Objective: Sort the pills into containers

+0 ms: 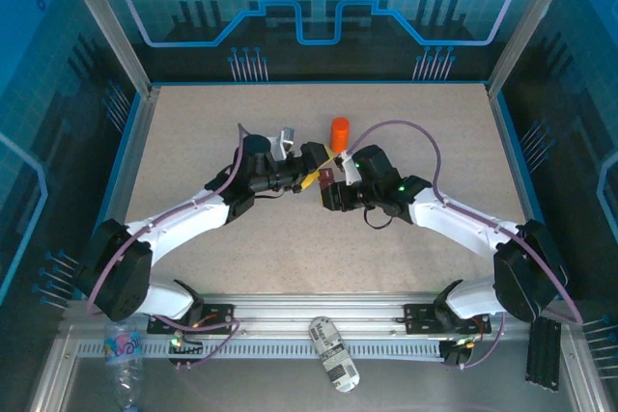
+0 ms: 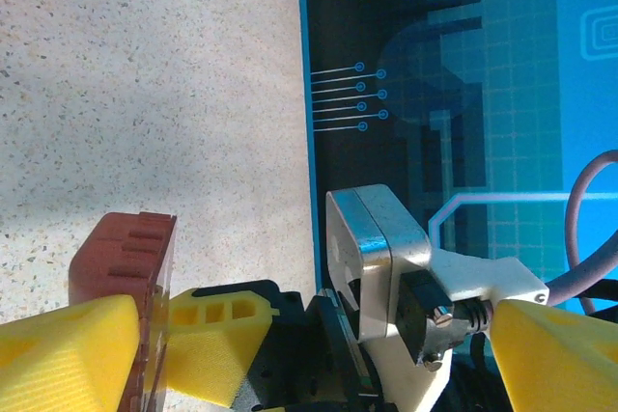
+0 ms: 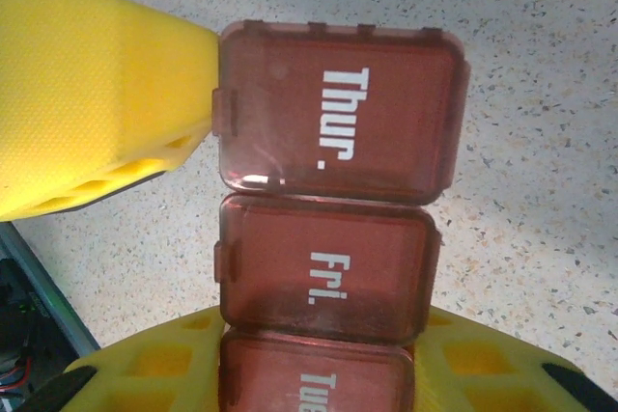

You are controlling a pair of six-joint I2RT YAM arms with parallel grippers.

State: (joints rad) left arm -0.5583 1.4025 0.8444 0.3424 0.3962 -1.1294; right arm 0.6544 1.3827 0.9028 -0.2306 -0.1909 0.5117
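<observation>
1. Grasping containers [image 3: 328, 258] with right gripper [image 3: 319, 359], near table [image 1: 241, 248] centre.
2. Released wide on left gripper [image 2: 309, 315], one finger [image 3: 97, 94] at "Thur." lid tab [image 3: 224, 108].
3. Beware off-axis prying: may twist containers loose or skid off tab.

A: Where's the top camera?
B: High over the near edge, facing down and far across the speckled beige bench [image 1: 290, 248].
A: And the wrists?
B: Both close in. Left skims the bench toward a blue wall [image 2: 502, 94]; right stares straight down. All three share the translucent dark red plastic pill box [image 3: 338, 132].
</observation>
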